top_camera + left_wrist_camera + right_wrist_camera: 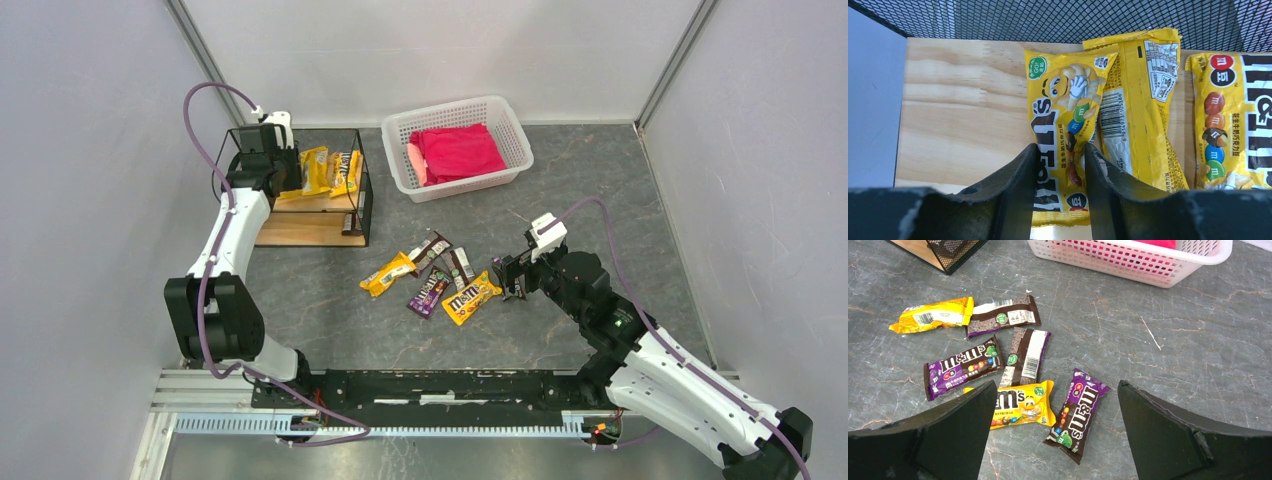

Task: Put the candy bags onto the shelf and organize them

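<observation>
The shelf [305, 228] stands at the far left, with a black wire frame and wooden boards [958, 100]. Three yellow candy bags lie on its top board. My left gripper [283, 178] reaches in over that board; its jaws [1060, 148] are close together on the near end of the leftmost yellow bag [1068, 100], which rests on the board. Two more yellow bags [1143, 100] [1233, 120] lie to its right. Several bags lie loose on the table: yellow [933, 315], brown [1003, 315], brown [1025, 357], purple [963, 366], yellow [1020, 405], purple [1078, 415]. My right gripper [1057, 385] hovers open and empty over the nearest ones.
A white perforated basket [455, 108] holding a red cloth [455, 150] stands at the back centre, right of the shelf; its wall shows in the right wrist view [1128, 260]. Grey walls close in the table on three sides.
</observation>
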### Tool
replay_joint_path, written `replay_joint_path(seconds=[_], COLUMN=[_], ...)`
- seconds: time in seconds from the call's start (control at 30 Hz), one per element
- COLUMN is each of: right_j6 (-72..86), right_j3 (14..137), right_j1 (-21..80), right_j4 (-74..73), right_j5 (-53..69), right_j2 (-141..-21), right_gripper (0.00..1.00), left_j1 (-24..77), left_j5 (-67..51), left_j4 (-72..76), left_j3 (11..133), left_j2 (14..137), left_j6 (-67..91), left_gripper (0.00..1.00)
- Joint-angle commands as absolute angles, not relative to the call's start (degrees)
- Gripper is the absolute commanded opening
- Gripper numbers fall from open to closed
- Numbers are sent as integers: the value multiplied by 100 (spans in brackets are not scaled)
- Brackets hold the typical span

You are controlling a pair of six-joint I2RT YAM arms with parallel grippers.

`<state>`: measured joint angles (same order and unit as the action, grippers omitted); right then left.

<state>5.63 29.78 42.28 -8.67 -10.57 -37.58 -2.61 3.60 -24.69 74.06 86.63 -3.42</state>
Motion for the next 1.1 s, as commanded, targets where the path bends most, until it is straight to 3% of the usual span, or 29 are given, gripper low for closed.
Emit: replay_joint_path(seconds=[0.0,0.23,0.73,0.83,1.07], right_j6=[483,493,509,536,685], right_j3=[3050,3065,3238,3293,3402], right_j1=[4256,4254,4256,4250,4254], right_j4=[-624,-624,-763,-805,-868], right_j5=[-1053,-1046,-1071,-1103,-1157], right_j2=[-3759,-3765,-3884,-3910,-3896], right_gripper=[98,98,98,98,98], left_j1=[-264,-264,-265,-264,-266], left_j5=[120,203,1090,569,-1420], left_j4=[-2285,-2311,-3039,-3115,-3165], left_j3=[7421,7433,8244,8203,7515], left_j2=[8530,8499,7546,7090,6169], left_j6=[-531,-511,470,741,1355], left_gripper=[46,51,91,100,100])
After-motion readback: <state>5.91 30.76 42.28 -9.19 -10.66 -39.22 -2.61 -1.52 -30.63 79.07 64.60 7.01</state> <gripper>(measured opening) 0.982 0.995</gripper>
